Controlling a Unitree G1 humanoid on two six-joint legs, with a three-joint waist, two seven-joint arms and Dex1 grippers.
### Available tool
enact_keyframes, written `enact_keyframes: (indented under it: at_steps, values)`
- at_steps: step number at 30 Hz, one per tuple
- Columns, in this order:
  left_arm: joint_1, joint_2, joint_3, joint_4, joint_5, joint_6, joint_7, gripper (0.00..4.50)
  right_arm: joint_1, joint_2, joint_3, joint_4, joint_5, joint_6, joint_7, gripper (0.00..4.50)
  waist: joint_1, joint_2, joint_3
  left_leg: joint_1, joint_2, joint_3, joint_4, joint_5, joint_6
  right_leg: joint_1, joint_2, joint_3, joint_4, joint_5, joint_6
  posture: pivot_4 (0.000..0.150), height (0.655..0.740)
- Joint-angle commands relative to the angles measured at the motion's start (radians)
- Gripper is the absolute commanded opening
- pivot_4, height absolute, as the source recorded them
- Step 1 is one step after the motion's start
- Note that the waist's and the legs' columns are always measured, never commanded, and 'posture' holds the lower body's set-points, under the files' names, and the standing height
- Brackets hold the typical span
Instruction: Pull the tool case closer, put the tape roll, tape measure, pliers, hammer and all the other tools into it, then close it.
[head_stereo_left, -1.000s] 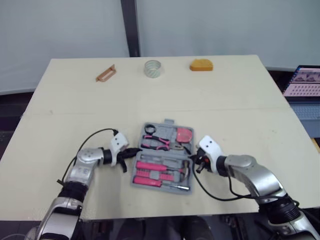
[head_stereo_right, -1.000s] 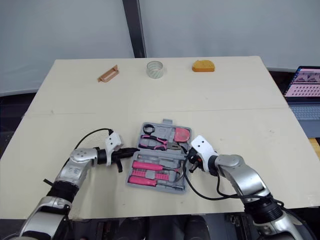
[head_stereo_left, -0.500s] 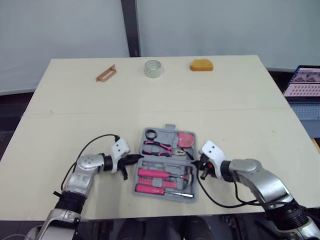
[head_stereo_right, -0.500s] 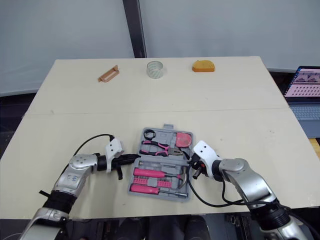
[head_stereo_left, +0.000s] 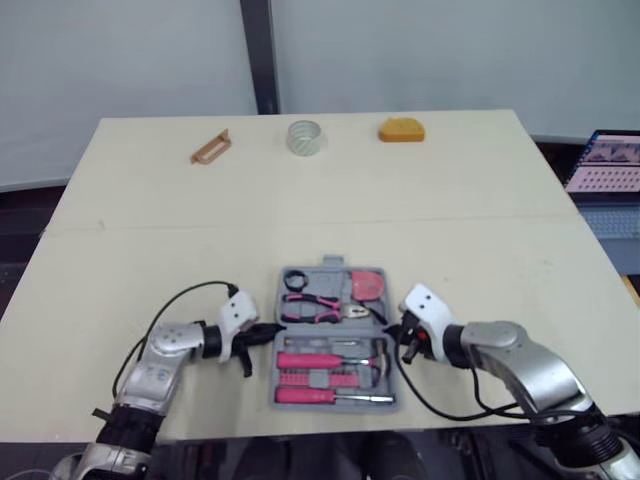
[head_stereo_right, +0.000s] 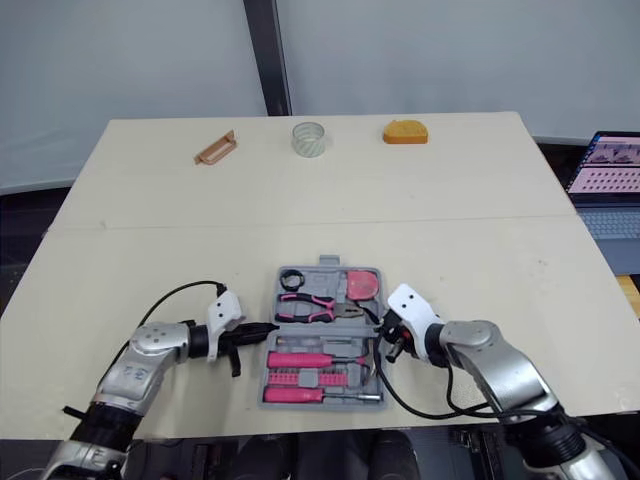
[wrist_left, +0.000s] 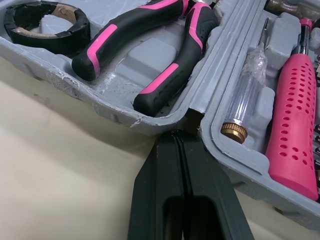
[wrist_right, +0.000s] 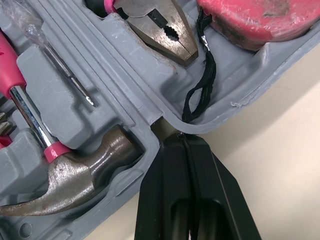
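Note:
The grey tool case (head_stereo_left: 330, 270) lies open near the table's front edge. It holds a black tape roll (wrist_left: 47, 20), pink-handled pliers (wrist_left: 150, 40), a red tape measure (wrist_right: 250, 15), a hammer (wrist_right: 75, 180) and a pink-handled screwdriver (wrist_left: 295, 110). My left gripper (head_stereo_left: 272, 330) is shut, its tip pressed into the hinge notch on the case's left side. On the right side my right gripper (head_stereo_left: 395, 330) is shut too, its tip against the matching notch beside the hammer head.
Along the far edge sit a brown bracket-like piece (head_stereo_left: 211, 147), a clear tape roll (head_stereo_left: 306, 137) and an orange object (head_stereo_left: 401, 130). A laptop (head_stereo_left: 610, 165) stands off the table to the right. Bare tabletop lies between the case and the far objects.
The case has slid toward the front edge and turned square to me. Both grippers came back with it, still pressed to its sides.

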Motion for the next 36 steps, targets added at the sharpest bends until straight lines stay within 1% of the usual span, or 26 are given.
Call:
enact_keyframes:
  at_steps: [1,17,36]
  values:
    - [0.022,0.001,-0.013,-0.069,-0.028,0.013,-0.010,0.00,0.007,0.004,-0.005,-0.073,0.041,0.005,0.029,0.05,0.000,0.000,0.000,0.000,0.000,0.000,0.000,0.000,0.000,0.000,0.000,0.000,0.000,0.000,0.000,0.150,0.7400]
    - [0.089,-0.006,-0.036,-0.163,-0.031,0.065,-0.008,0.00,0.043,0.004,-0.016,-0.108,0.049,0.036,0.019,0.05,0.001,0.000,0.000,0.000,0.000,0.000,0.000,0.000,0.000,0.000,0.000,0.000,0.000,0.000,0.000,0.150,0.7400]
    - [0.120,-0.002,-0.047,-0.203,-0.033,0.086,-0.011,0.00,0.073,0.007,-0.033,-0.149,0.056,0.071,0.013,0.05,0.003,0.000,0.000,0.000,0.000,0.000,0.000,0.000,0.000,0.000,0.000,0.001,0.000,0.000,0.000,0.150,0.7400]
